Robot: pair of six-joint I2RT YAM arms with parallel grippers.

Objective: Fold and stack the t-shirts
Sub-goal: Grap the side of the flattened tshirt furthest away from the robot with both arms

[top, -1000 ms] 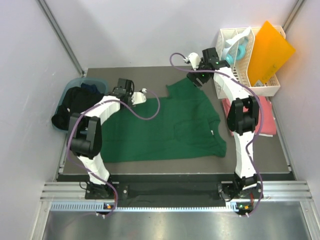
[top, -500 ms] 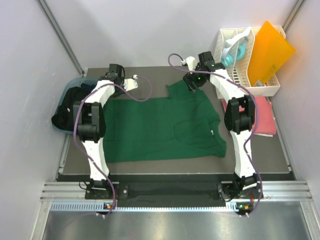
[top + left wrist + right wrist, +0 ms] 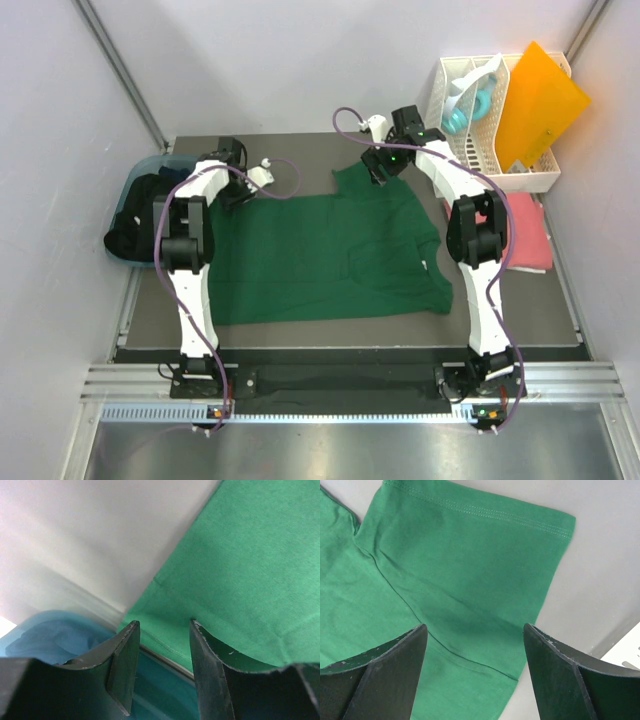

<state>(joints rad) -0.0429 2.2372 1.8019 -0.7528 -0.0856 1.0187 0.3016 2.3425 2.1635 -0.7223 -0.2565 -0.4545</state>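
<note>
A dark green t-shirt [image 3: 320, 255] lies spread flat on the dark table, its sleeves toward the right. My left gripper [image 3: 228, 192] hovers at the shirt's far left corner. In the left wrist view its fingers [image 3: 164, 625] stand partly open, with the hem of the green t-shirt [image 3: 240, 570] just past the tips and nothing between them. My right gripper [image 3: 380, 168] hangs over the far sleeve [image 3: 470, 565], wide open [image 3: 475, 627] and empty. A black t-shirt [image 3: 135, 220] is heaped at the left. A coral pink t-shirt [image 3: 532, 235] lies at the right.
A blue bin [image 3: 170, 165] holds the black heap at the far left and shows under my left fingers [image 3: 55, 635]. A white slotted rack [image 3: 490, 150] and an orange sheet [image 3: 540, 100] stand at the back right. Grey walls close in on three sides.
My left gripper has come down near the shirt's far left corner, and narrowed a little. My right gripper has shifted slightly left over the sleeve.
</note>
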